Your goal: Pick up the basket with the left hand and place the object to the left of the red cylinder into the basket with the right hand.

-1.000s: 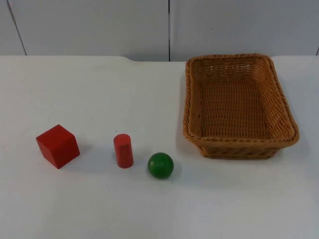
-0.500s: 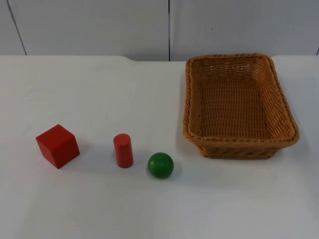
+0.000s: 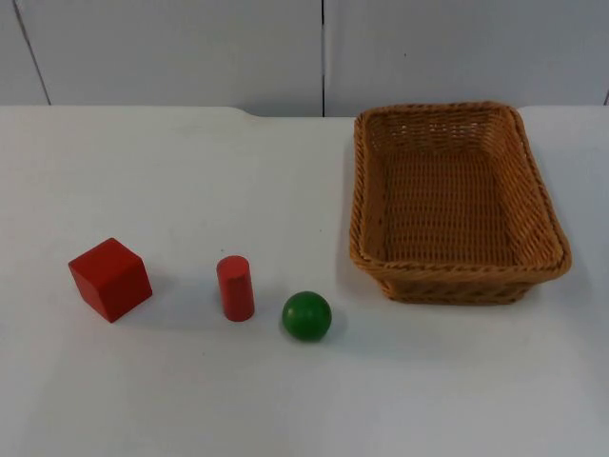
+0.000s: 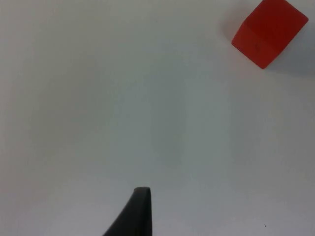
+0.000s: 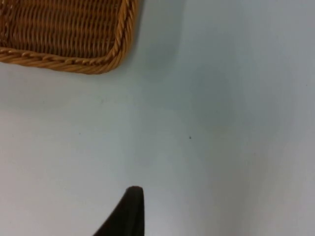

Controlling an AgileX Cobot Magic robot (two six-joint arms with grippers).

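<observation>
L gripper (image 4: pixel 140 211) above bare table, cube (image 4: pixel 268 32) some way ahead; open or closed, can't tell. R gripper (image 5: pixel 130 211) over table near basket (image 5: pixel 64 34) corner; likewise can't tell. Nothing held yet.

Basket (image 3: pixel 457 205) flat on table (image 3: pixel 190 181), far right, empty. Cube (image 3: pixel 110 279) sits left of cyl. (image 3: pixel 235 288), ball (image 3: pixel 306 316) just right of it.

Step 1, likely: L arm to basket rim. Best to approach near wall from above, pinch across rim, lift level. Then R onto cube, across flat faces, w/o nudging cyl.
</observation>
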